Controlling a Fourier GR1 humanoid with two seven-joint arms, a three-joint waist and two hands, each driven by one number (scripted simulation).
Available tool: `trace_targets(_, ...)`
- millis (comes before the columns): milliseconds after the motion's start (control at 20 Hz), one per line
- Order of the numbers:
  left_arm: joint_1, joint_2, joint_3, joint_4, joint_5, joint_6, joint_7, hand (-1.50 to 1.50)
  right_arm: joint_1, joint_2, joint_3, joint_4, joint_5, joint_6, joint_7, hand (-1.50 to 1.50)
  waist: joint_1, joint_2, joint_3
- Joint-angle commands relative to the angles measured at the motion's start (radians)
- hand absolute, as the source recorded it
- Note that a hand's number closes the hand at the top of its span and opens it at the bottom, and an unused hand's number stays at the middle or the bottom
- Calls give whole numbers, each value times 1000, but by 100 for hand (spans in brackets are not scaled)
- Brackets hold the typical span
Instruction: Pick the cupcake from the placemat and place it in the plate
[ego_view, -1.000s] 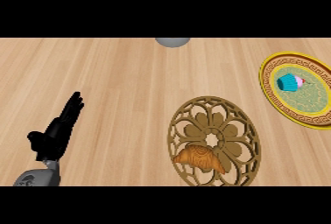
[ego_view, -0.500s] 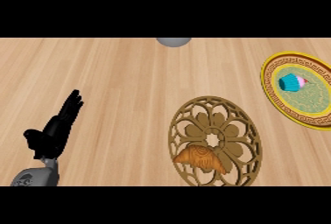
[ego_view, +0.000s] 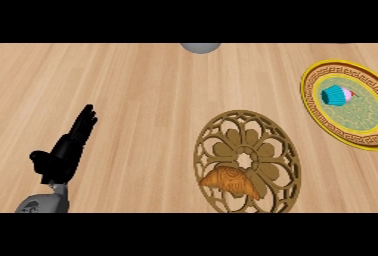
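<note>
Cupcake's parked far right, only hand showing is way over on the near left

So the cupcake (ego_view: 337, 94) with the teal wrapper is sitting on the yellow-rimmed round piece (ego_view: 316, 116) at the far right edge, which looks like the placemat to me, while the brown openwork disc (ego_view: 284, 145) near the middle has a croissant (ego_view: 232, 181) lying on its near side. If that disc is the plate, the carry runs from far right toward near centre. The left hand (ego_view: 65, 149) is at the near left with fingers straight and together, pointing away, holding nothing, just resting. It's well apart from the cupcake, with the whole disc between them. The right hand isn't showing at all, but I'd guess it's the better pick since the cupcake lies on its side. There's also a grey round thing (ego_view: 200, 47) at the far edge.
</note>
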Motion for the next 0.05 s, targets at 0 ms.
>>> trace_targets(0, -11, 4, -1, -1, -8, 5, 5, 0, 30, 8, -7, -2, -3, 22, -87, -150, 0, 2, 2)
